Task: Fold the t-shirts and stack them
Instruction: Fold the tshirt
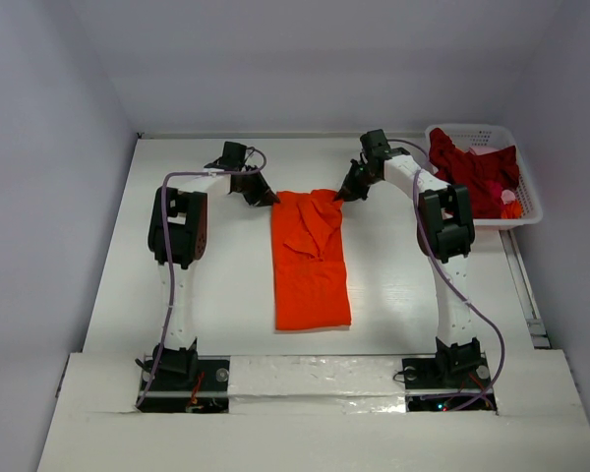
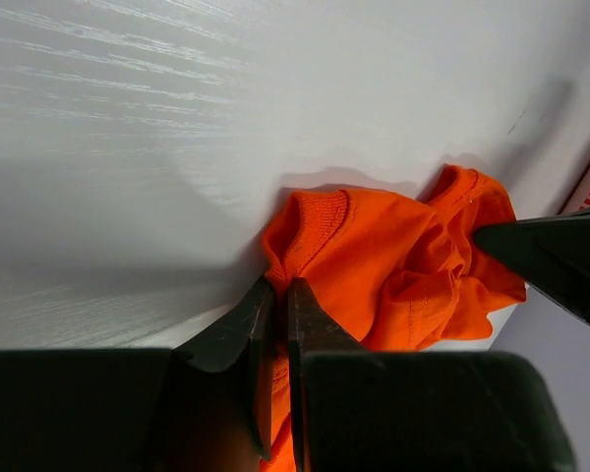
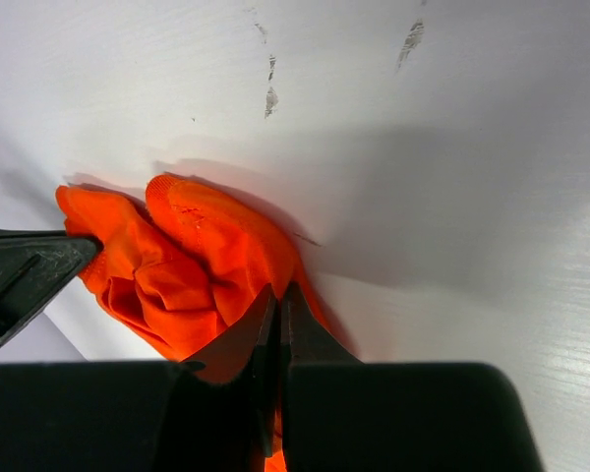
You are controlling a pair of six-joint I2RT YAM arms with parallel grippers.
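The orange shirt lies as a long narrow strip in the middle of the bench, its far end bunched. The left hand is closed on the far left corner of that end, and the right hand is closed on the far right corner (each wrist view shows cloth pinched between shut jaws). A white basket at the bench's far right corner holds dark red shirts in a heap. Bare bench lies on both sides of the strip and toward the near edge.

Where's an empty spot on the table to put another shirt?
Bare table lies between the orange t-shirt and the left arm, and between it and the right arm. Crowded: the basket, heaped with red t-shirts.
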